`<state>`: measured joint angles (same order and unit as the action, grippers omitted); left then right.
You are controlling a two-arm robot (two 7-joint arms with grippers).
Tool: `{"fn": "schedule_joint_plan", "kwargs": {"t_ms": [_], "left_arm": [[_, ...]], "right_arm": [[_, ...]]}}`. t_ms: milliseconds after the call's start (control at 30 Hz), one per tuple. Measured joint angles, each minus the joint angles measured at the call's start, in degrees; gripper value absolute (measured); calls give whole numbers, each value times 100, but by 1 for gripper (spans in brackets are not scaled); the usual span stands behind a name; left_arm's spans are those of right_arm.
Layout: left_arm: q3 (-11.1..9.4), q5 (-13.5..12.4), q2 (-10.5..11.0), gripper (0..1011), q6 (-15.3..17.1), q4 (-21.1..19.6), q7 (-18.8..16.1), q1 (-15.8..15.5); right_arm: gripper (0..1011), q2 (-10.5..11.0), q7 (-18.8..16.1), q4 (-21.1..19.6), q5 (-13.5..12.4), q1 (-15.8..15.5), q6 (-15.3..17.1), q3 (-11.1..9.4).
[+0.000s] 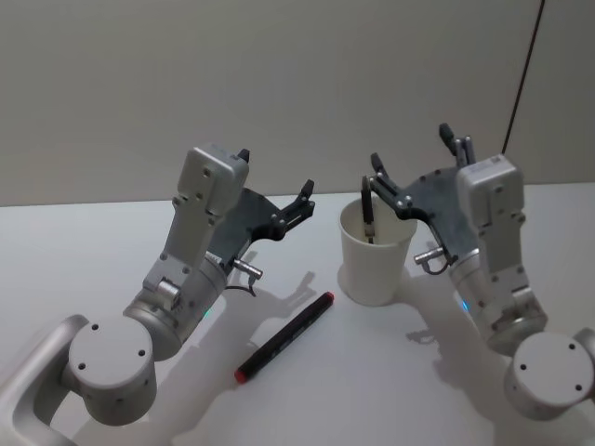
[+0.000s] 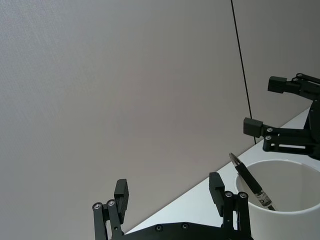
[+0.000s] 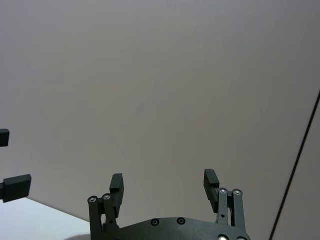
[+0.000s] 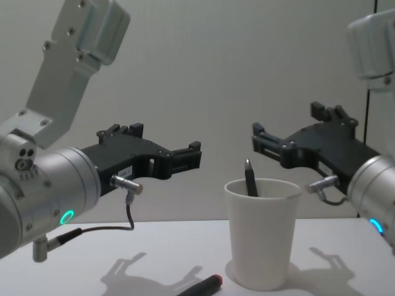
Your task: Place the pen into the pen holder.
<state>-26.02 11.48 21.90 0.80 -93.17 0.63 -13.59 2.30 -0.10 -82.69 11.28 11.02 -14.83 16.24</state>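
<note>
Left jaws and right jaws both gape open, empty. A black pen (image 1: 368,212) leans inside the paper cup (image 1: 376,265) below and between them. A red-tipped marker (image 1: 284,337) lies on the desk (image 1: 93,251) under the left jaws, probably next.

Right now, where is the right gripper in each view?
Head: the right gripper is right of centre, open, by the cup rim.
Left wrist: the gripper is beyond the cup.
Right wrist: the gripper is nearest the camera, before the wall.
Chest: the gripper is right of centre, higher than the cup.
Shared landmark: the black cable on the wall.
</note>
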Motion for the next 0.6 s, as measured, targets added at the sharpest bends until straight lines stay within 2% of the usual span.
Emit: {"fn": "schedule_joint_plan", "kwargs": {"t_ms": [100, 400, 600], "left_arm": [[0, 0, -1, 1001, 0, 0, 0, 0], [0, 0, 0, 1001, 0, 0, 0, 0], [0, 0, 0, 1001, 0, 0, 0, 0]], "right_arm": [[1001, 39, 57, -126, -29, -68, 110, -28], [1001, 96, 59, -199, -120, -113, 169, -40], [1001, 282, 9, -390, -426, -236, 349, -75]]}}
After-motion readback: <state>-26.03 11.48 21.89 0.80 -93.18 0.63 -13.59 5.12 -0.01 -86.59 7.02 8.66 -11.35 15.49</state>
